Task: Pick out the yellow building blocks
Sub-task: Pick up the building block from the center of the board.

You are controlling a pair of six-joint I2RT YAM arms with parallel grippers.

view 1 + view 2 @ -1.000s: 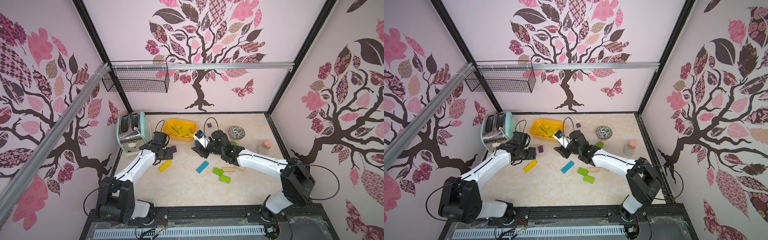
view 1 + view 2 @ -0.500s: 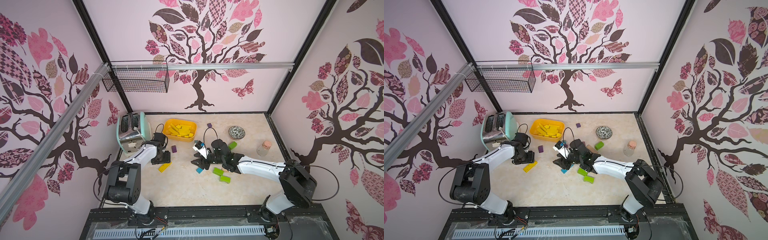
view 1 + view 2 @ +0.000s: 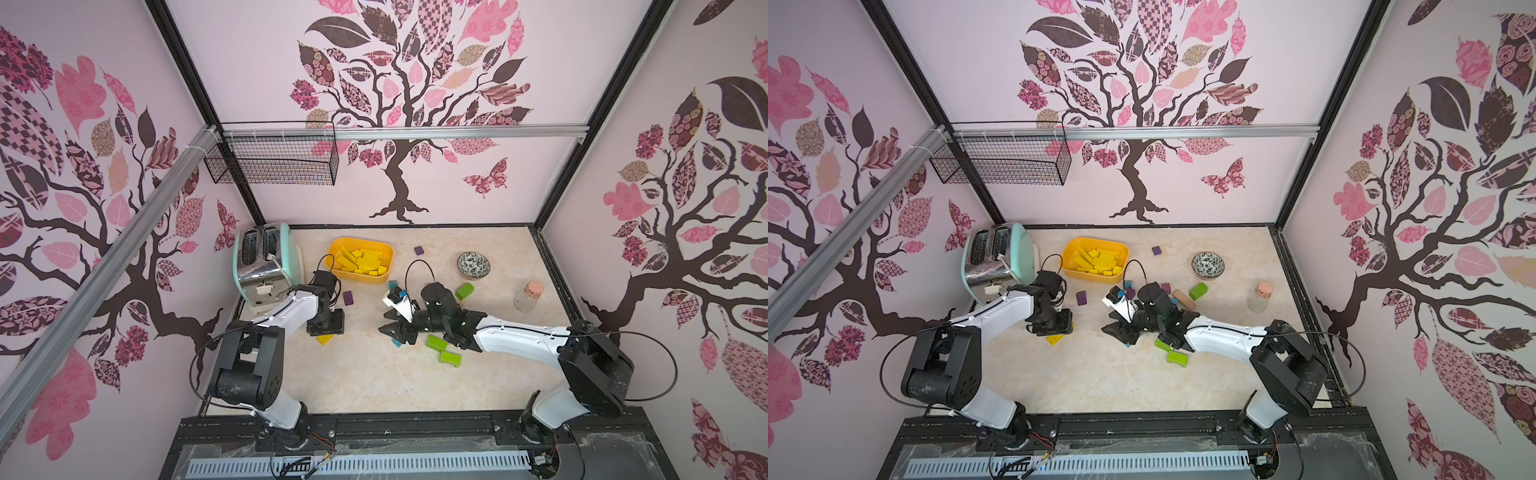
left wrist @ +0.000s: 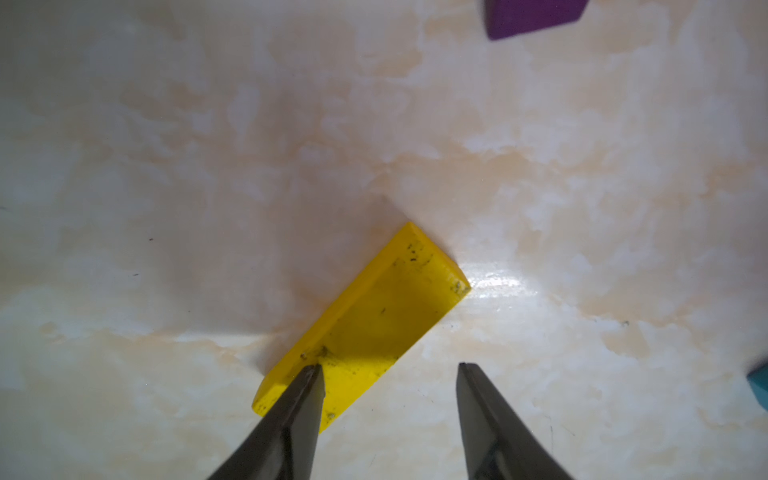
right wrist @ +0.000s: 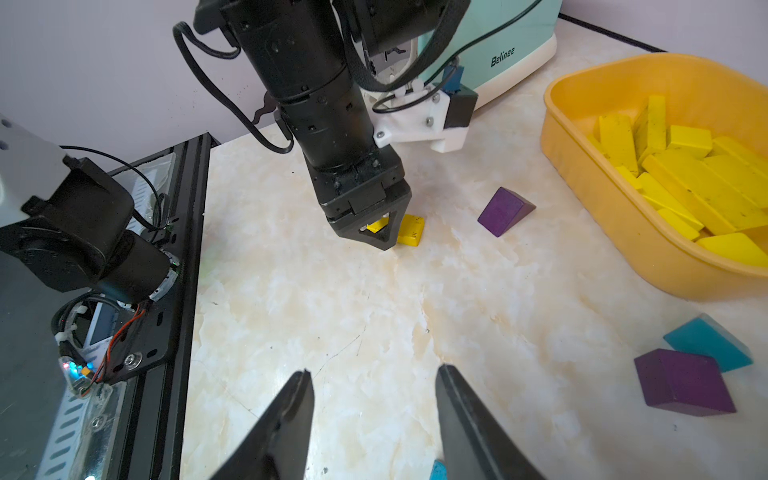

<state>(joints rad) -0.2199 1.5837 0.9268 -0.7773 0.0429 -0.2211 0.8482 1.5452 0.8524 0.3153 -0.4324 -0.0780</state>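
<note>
Presently, the left end effector [image 4: 389, 366] stands low over the tabletop [image 3: 374, 386] with its jaws apart. One fingertip [image 4: 313, 374] overlaps the near end of a loose yellow block [image 4: 365, 320]. The opposite finger stands clear of it, over bare surface. This block lies flat, diagonal to the jaws. Whether the fingertip actually touches it cannot be told. In both top views the loose yellow block [image 3: 324, 338] [image 3: 1054, 339] shows partly from under the end effector. It lies in front of the toaster [image 3: 266, 266] and apart from the tub.

The other yellow building blocks [image 3: 361, 262] lie heaped inside the orange-yellow tub [image 3: 365, 279]. The tub sits toward the back of the tabletop, just beside the toaster. The right wrist view shows them as long bars and shorter pieces overlapping at mixed angles.

The right end effector [image 5: 374, 370] has its jaws apart with nothing between them, above bare tabletop near the middle. In a top view a blue block [image 3: 397, 342] lies just beside its fingers.

Other items noted:
- A purple wedge [image 5: 505, 210] lies between the loose yellow block and the tub.
- Two green blocks [image 3: 435, 343] [image 3: 450, 358] lie close to the right forearm, and a third green block [image 3: 464, 291] lies behind it.
- A patterned bowl [image 3: 473, 265] stands toward the back.
- A corked jar [image 3: 525, 297] stands near the right edge.
</note>
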